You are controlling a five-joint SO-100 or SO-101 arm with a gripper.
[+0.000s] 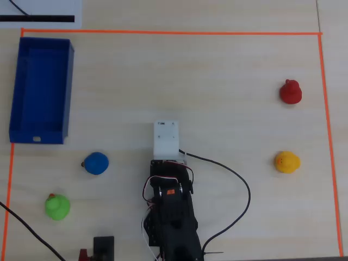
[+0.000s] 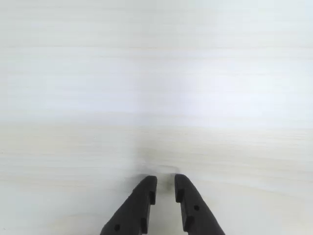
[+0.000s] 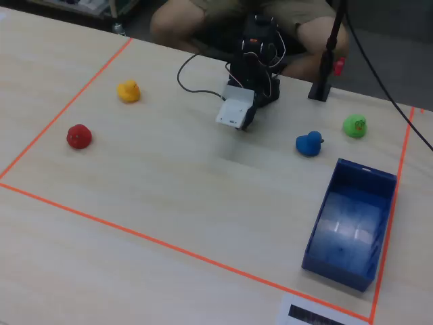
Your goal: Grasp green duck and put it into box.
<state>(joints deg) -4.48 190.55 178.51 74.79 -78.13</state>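
Four small rubber ducks lie spread across the pale wooden bench (image 1: 228,81) overhead; the blue rubber duck sits nearest the royal-blue plastic box (image 1: 41,89), below its short end, before the lime-green duck. At the wrist, black fingers (image 2: 146,191) stand narrowly parted, empty. From the fixed camera, the box looks empty, so the arm seems parked.

We see a pale, light-grained wooden tabletop (image 1: 217,81) under soft, even light, with a brighter sheen across it in the wrist view. Thin orange tape lines (image 1: 174,32) mark a large rectangle on it. In the fixed view, beyond the far edge, a seated person's bare knees (image 3: 177,19) show against a dark floor. A white paper sheet with a black bar (image 1: 41,15) lies outside the tape.
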